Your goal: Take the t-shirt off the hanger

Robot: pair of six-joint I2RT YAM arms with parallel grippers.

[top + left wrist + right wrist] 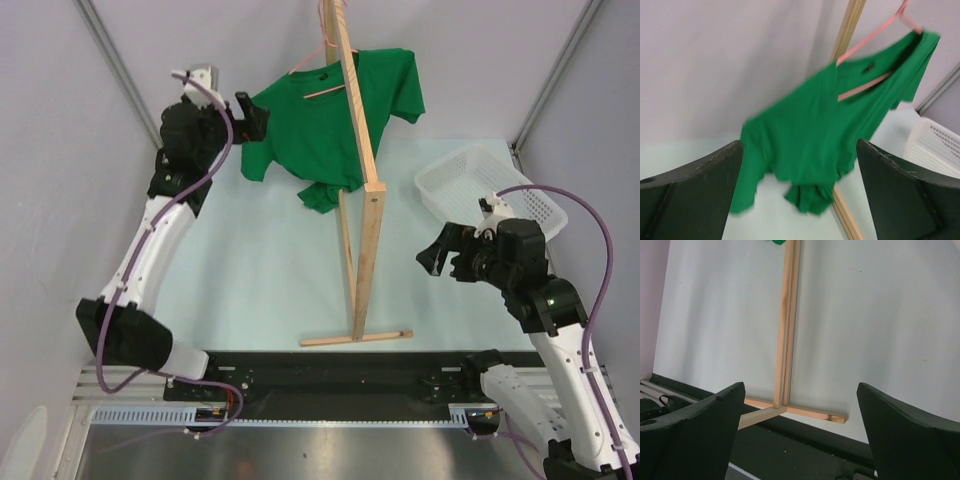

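The left gripper (254,118), jaws spread wide, hovers just beside the t-shirt (296,140).

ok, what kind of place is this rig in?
Probably a lab test cell, not a home: bare grey walls close around the table, a staged wooden rack with the t-shirt on the hanger, and a white basket.

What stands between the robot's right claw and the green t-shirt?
The wooden rack stands upright between the right gripper and the t-shirt; the top view shows this best.
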